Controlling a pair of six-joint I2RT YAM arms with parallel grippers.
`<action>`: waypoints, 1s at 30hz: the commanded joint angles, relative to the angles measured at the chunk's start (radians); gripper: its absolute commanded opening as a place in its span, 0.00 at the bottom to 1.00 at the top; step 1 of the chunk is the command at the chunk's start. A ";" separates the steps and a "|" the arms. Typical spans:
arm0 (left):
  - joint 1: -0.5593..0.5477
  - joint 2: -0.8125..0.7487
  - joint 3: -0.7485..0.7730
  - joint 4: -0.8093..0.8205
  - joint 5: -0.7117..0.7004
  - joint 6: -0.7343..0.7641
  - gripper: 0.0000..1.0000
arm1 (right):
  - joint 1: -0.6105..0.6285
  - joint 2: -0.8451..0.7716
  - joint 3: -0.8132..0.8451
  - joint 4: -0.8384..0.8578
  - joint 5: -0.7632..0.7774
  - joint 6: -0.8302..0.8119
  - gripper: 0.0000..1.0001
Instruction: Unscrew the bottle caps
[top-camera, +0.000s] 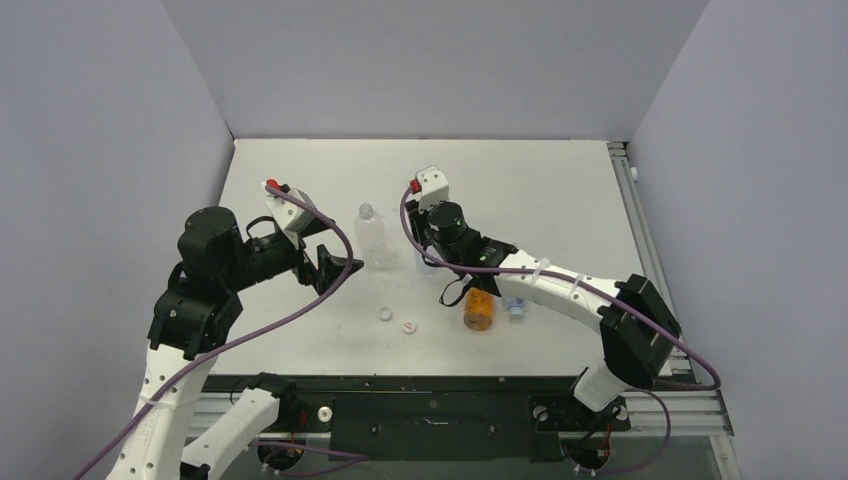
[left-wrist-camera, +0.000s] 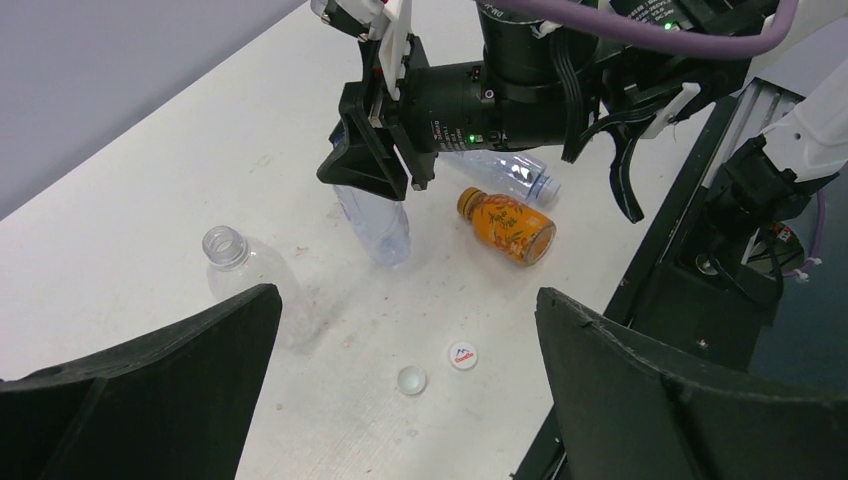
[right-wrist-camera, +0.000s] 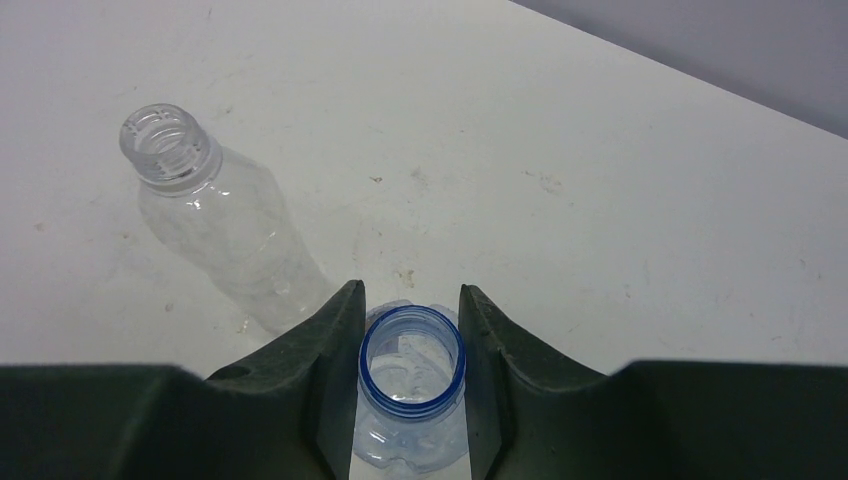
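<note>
My right gripper (right-wrist-camera: 412, 385) is shut on the open, blue-ringed neck of a short clear bottle (right-wrist-camera: 412, 345) standing upright; the left wrist view shows it too (left-wrist-camera: 385, 228). A taller clear ribbed bottle (top-camera: 372, 235) stands uncapped just left of it (right-wrist-camera: 215, 215). A white cap and a clear one lie loose on the table, and in the left wrist view (left-wrist-camera: 411, 379) (left-wrist-camera: 462, 355). The orange bottle (top-camera: 479, 308) lies on its side with its golden-brown cap (left-wrist-camera: 466, 203) on. Another clear bottle (left-wrist-camera: 505, 175) lies beside it. My left gripper (left-wrist-camera: 405, 330) is open and empty above the loose caps.
The right arm (top-camera: 560, 285) reaches over the lying bottles. The table's black front rail (top-camera: 420, 400) runs along the near edge. Grey walls stand at the back and both sides. A metal rail (top-camera: 625, 190) runs along the table's right edge.
</note>
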 joint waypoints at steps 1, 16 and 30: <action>0.001 -0.020 0.025 0.013 -0.025 0.038 0.97 | 0.004 0.033 -0.036 0.255 0.124 0.008 0.00; 0.003 -0.070 0.017 -0.020 -0.044 0.074 0.97 | 0.079 0.210 -0.106 0.584 0.389 -0.073 0.00; 0.003 -0.085 0.022 -0.014 -0.059 0.070 0.97 | 0.106 0.151 -0.180 0.617 0.464 -0.035 0.71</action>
